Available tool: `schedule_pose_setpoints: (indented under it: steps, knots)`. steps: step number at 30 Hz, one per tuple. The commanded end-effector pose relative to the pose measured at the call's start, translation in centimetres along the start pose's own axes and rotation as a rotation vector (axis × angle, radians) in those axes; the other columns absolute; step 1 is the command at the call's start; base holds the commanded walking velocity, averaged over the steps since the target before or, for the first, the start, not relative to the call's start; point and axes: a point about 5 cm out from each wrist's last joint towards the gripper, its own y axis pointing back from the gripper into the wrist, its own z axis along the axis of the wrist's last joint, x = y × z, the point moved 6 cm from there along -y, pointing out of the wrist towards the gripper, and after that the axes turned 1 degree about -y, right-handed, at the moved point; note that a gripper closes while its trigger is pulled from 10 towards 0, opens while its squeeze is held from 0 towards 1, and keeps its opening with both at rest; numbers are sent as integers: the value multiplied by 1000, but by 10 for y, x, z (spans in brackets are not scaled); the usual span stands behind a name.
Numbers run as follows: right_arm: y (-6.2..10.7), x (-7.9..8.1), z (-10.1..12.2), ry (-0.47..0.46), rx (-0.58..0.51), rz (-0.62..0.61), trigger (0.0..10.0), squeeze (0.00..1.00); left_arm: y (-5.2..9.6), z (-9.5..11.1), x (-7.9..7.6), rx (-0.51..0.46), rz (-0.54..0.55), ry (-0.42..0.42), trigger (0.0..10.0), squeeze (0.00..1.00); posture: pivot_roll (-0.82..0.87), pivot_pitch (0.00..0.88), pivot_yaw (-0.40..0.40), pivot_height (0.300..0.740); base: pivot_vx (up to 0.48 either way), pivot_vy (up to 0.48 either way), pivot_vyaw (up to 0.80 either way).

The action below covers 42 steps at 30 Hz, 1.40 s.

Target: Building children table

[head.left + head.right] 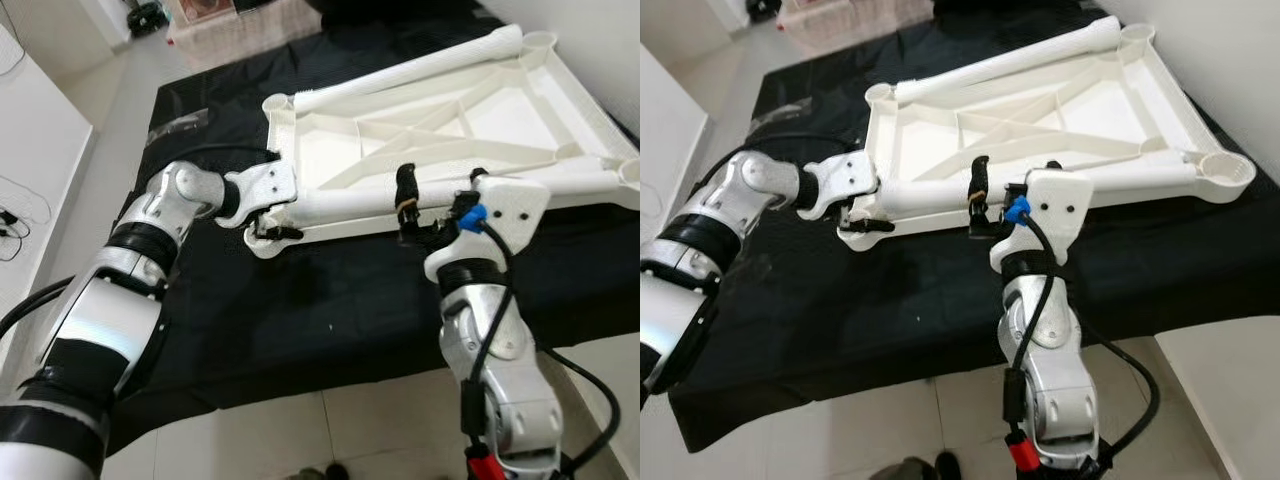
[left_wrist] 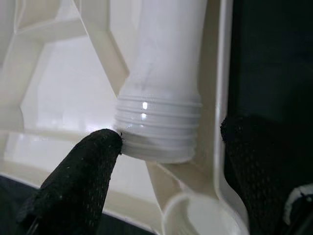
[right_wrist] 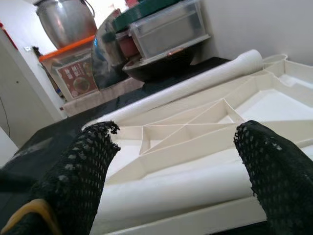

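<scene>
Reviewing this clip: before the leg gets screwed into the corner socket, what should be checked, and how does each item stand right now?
1. Tabletop lies underside up on the black cloth: ok.
2. Left gripper straddles the threaded end of the near leg; one finger touches, the other stands apart: not ok, no firm hold.
3. Right gripper brackets the same leg at mid-length, fingers open: not ok, not clamped.
4. Threaded end lined up with the corner socket: not ok, it lies sideways beside it.
5. Socket threads clean: cannot tell.
6. Second leg rests along the far edge, out of the way: ok.
</scene>
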Motion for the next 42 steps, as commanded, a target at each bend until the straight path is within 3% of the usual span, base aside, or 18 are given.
schedule_pose_setpoints:
  steps: [1,11,25,36,37,42]
  knots:
    - [3,2,1,-11,3,-4,10000,0,3,-8,2,30,14,6,10000,0,47,292,258,740,0,0,0]
    - [4,9,-7,-33,39,17,10000,0,15,11,37,23,103,-38,10000,0,72,271,248,740,0,0,0]
    - [1,2,0,-30,35,-10,10000,0,11,0,21,64,15,-9,10000,0,54,275,276,740,0,0,0]
    - [1,4,-2,-37,43,-17,10000,0,10,7,30,74,53,-90,10000,0,64,276,285,740,0,0,0]
    - [1,4,0,-31,32,-25,10000,0,8,15,35,57,89,-128,10000,0,66,280,288,740,0,0,0]
    - [2,1,0,-32,31,-43,10000,0,6,31,44,-15,163,-112,10000,0,60,277,292,740,0,0,0]
